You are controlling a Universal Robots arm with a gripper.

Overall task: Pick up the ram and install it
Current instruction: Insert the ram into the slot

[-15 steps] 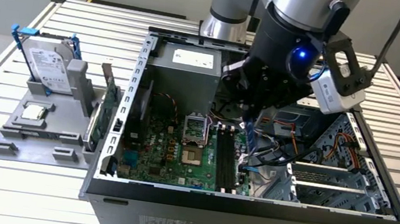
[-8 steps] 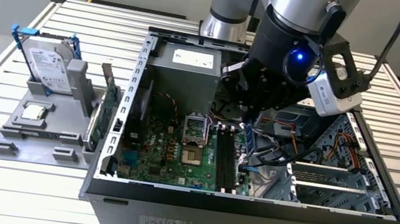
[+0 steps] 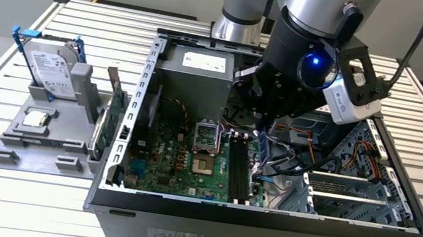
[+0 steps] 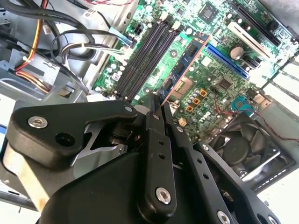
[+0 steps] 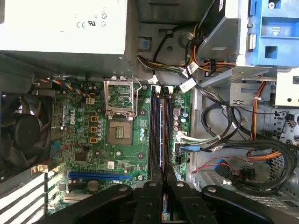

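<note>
My gripper [image 4: 159, 105] is shut on the ram [image 4: 184, 65], a thin board with small chips that I see nearly edge-on, sticking out from the fingertips over the motherboard. It hangs just beside the black memory slots [image 4: 145, 56], nearly parallel to them and apart from them. In the first wrist view the gripper [image 5: 163, 179] sits in line with the memory slots [image 5: 154, 130], and a sliver of the ram [image 5: 164, 207] shows between the fingers. In the exterior view the gripper [image 3: 265, 123] is inside the open computer case [image 3: 264, 216], above the slots [image 3: 239, 169].
Bundles of cables [image 3: 289, 160] lie close to the slots on the exterior view's right. The processor socket [image 3: 204, 136] and power supply [image 3: 201, 70] are nearby. Outside the case a hard drive with blue rails [image 3: 49, 64] and a green expansion card [image 3: 115, 111] stand on a grey fixture [image 3: 43, 132].
</note>
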